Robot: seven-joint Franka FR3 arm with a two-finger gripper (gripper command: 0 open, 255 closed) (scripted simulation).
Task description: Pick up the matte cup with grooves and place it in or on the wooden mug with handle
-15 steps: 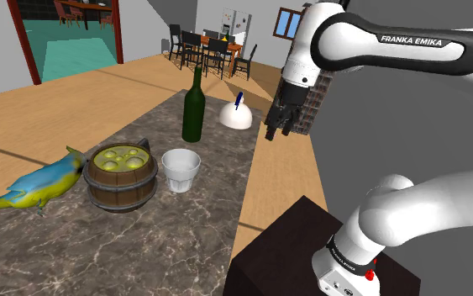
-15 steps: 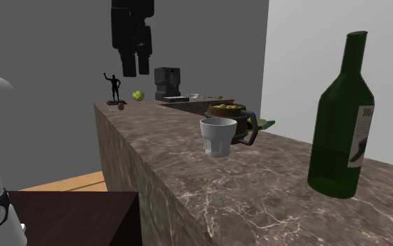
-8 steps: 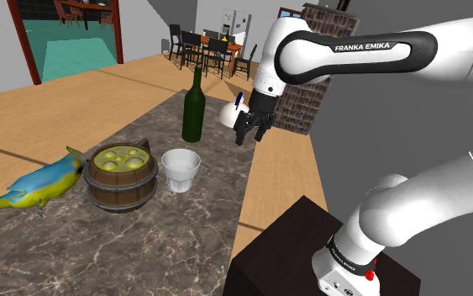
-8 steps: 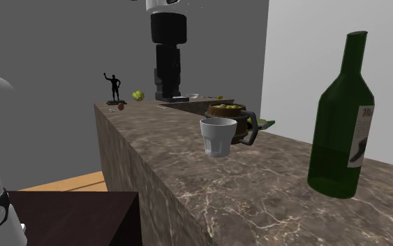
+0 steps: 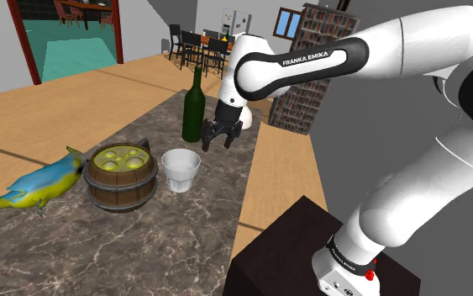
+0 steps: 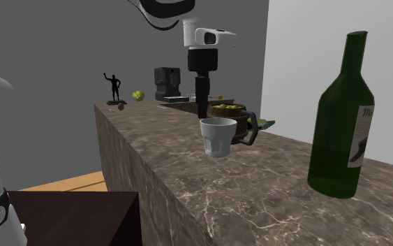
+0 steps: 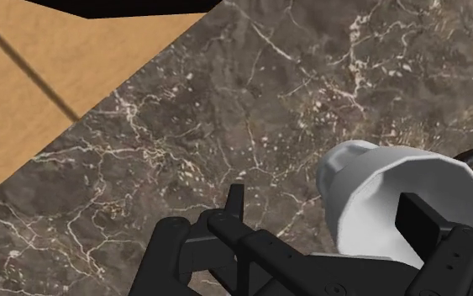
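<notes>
Since half a second ago, gripper (image 5: 218,136) has swung toward the shoulder view's left and dropped lower over the marble counter (image 5: 184,244); cup, mug and bottle have not shifted. Shoulder view: I hang above the counter close to the white cup (image 5: 181,170), well away from the green bottle, touching neither. Fingers stand apart, nothing between them. Cup sits upright on the counter, just beside the wooden mug (image 5: 121,178), on the side toward my stand (image 5: 285,252). Mug holds yellow-green round pieces; a blue and yellow parrot (image 5: 33,185) lies against its far side. Second exterior view: gripper (image 6: 202,110) points straight down, behind the cup (image 6: 218,136) and above its rim. Cup has faintly fluted sides. Wooden mug (image 6: 231,112) stands right behind it, dark handle turned to that view's right. Bottle (image 6: 345,119) is close to the camera, well apart from both. Wrist view: gripper (image 7: 327,202) is spread wide over the counter (image 7: 268,109). Cup (image 7: 369,206) lies below, by one finger (image 7: 417,214); the other finger (image 7: 236,200) is well clear of it. Not held. Wood floor (image 7: 41,92) shows past the counter edge.
</notes>
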